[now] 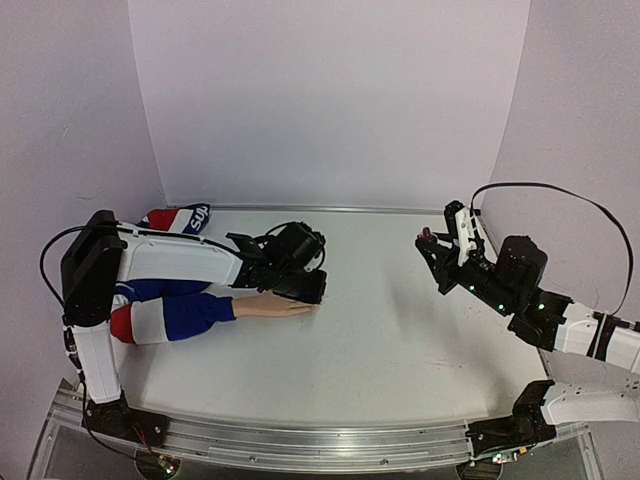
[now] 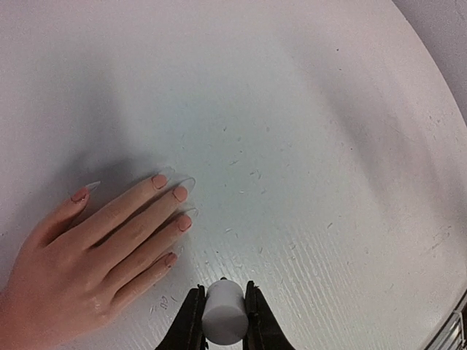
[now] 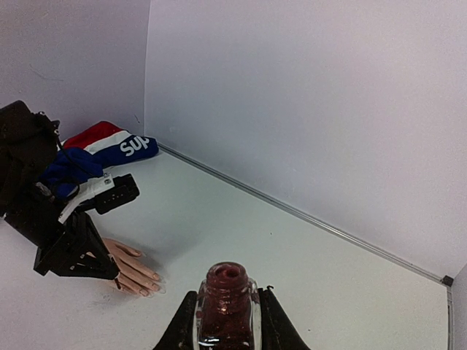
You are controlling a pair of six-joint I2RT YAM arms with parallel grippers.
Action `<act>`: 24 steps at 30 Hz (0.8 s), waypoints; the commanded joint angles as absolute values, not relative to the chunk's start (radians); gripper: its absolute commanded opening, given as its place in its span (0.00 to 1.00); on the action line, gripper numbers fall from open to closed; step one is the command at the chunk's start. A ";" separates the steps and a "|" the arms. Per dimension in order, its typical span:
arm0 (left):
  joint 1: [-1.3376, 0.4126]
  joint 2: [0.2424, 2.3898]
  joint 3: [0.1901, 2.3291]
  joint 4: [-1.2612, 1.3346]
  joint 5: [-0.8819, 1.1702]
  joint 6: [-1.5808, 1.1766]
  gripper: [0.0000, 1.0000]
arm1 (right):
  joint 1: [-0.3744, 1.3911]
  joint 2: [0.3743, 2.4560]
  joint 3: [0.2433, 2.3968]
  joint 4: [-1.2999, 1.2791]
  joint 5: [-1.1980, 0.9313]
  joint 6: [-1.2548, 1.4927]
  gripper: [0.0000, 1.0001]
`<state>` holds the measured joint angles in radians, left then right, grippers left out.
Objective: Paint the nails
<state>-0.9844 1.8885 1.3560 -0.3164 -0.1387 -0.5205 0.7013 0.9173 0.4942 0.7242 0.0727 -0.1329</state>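
Striped sleeve (image 1: pixel 165 315) far left; mannequin hand (image 1: pixel 272 306) lies flat on the table (image 1: pixel 400 330), fingers pointing right. The nails (image 2: pixel 180 193) look pale pink with none of the bottle's dark red, so painting likely not started. Left gripper (image 2: pixel 222 300) clamps a white cap (image 2: pixel 222 321) near the little finger. Broad open tabletop follows, walls at back and sides. Right gripper (image 3: pixel 228 310) pinches the uncapped polish bottle (image 3: pixel 228 288), well apart.

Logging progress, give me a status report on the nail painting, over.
Left fingers shut on white cap, by the nails. Right fingers shut on open polish bottle, well clear. Nothing resting on the nails.
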 commanded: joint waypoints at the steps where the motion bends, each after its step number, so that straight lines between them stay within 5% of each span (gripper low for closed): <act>1: -0.976 1.935 1.430 -0.348 -0.197 -0.507 0.00 | 0.698 0.911 0.499 0.790 0.084 -0.142 0.00; 24: -0.944 2.012 1.485 -0.392 -0.184 -0.525 0.00 | 0.698 0.920 0.497 0.790 0.078 -0.144 0.00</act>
<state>-0.9539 1.9972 1.4292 -0.3946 -0.1787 -0.5247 0.7013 0.9245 0.4942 0.7242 0.0723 -0.1349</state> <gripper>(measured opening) 0.159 0.230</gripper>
